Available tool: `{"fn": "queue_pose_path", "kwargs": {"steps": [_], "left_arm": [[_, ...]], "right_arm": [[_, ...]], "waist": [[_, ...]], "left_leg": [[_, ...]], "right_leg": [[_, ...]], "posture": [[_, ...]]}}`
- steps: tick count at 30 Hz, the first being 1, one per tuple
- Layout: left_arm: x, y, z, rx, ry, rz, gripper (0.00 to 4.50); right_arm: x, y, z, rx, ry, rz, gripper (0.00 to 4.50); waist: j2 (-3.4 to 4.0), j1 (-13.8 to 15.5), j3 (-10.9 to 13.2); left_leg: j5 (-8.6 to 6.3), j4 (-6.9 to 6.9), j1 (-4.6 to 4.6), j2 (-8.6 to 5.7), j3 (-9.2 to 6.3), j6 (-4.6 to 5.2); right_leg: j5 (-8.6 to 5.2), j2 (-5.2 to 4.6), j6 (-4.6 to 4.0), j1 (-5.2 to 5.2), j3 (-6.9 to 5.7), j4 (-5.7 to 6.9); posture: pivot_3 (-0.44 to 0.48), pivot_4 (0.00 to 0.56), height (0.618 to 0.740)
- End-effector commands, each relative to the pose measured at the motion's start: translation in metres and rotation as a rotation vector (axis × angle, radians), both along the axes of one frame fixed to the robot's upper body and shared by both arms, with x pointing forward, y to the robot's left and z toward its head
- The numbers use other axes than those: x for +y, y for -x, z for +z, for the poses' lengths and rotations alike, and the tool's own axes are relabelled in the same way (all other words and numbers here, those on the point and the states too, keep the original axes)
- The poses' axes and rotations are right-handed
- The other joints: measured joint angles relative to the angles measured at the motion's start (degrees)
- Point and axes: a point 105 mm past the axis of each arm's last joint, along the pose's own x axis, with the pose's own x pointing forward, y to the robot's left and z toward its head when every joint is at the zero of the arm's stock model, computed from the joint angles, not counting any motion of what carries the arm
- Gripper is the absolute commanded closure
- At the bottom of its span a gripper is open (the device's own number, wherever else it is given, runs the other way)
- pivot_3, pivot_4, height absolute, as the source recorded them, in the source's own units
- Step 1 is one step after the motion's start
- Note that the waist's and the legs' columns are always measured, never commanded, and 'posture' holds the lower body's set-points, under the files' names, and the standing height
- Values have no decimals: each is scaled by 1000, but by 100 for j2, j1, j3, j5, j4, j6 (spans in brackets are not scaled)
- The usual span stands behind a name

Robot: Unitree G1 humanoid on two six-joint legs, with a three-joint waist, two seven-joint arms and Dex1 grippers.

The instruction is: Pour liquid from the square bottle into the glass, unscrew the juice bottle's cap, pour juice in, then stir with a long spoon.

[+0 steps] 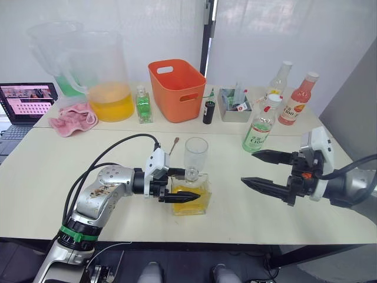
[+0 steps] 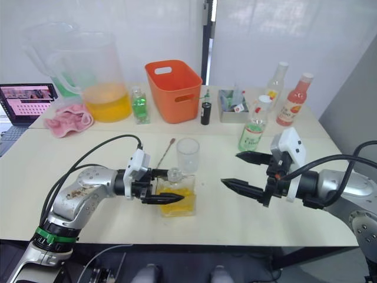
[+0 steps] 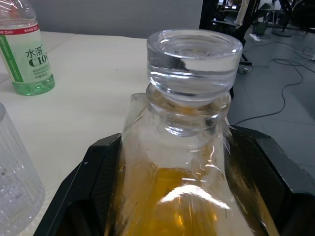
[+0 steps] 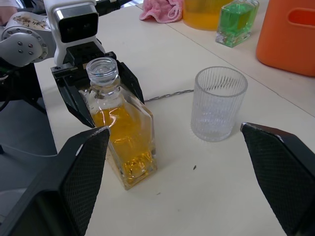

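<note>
- The left gripper (image 1: 177, 186) has its two black fingers set around the square bottle (image 1: 191, 198), one on each side of the shoulders; the left wrist view shows them pressed against the glass.
- The square bottle stands upright on the white table (image 1: 53, 171), stopper in place, yellow liquid in its lower half.
- The glass (image 1: 195, 155) stands empty just behind the bottle (ribbed walls).
- The long spoon (image 2: 165, 150) lies flat behind the bottle, beside the glass.
- The right gripper (image 1: 266, 171) hangs spread wide and empty, well apart from the bottle.
- The juice bottle (image 1: 260, 127) stands capped behind the right gripper.
</note>
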Motion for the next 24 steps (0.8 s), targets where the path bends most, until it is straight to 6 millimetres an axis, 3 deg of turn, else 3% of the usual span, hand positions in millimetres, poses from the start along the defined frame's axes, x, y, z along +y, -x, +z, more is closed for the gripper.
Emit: {"fn": "queue_pose_path", "kwargs": {"steps": [1,10,15,18,24], "left_arm": [[-3,2,7,-48,30,-12,1670],[-10,10,2,-45,28,-39,1670],[-15,11,-3,-35,19,-57,1670],[-19,12,-7,-38,1,-84,1670],[-27,9,-6,-43,14,-91,1670]], "right_arm": [[15,5,9,-45,-24,51,0],[60,2,17,-74,-56,168,0],[90,1,12,-74,-42,239,0],[98,-5,-2,-68,3,238,0],[102,-10,-9,-65,7,227,0]], "waist": [[1,0,0],[3,5,0],[4,35,-1],[5,75,-2],[5,136,-2]], "left_leg": [[0,0,0,0,0,0],[1,2,-1,0,0,1],[1,2,-2,-1,0,2],[1,2,-2,-2,0,1],[1,4,-4,-4,0,1]], "right_leg": [[0,0,0,0,0,0],[2,0,-3,0,0,1],[6,-1,-8,1,0,0],[8,-1,-12,2,0,-1],[15,-2,-24,1,0,-1]], "posture": [[0,150,703],[0,150,703],[0,150,703],[0,150,703],[0,150,703]]}}
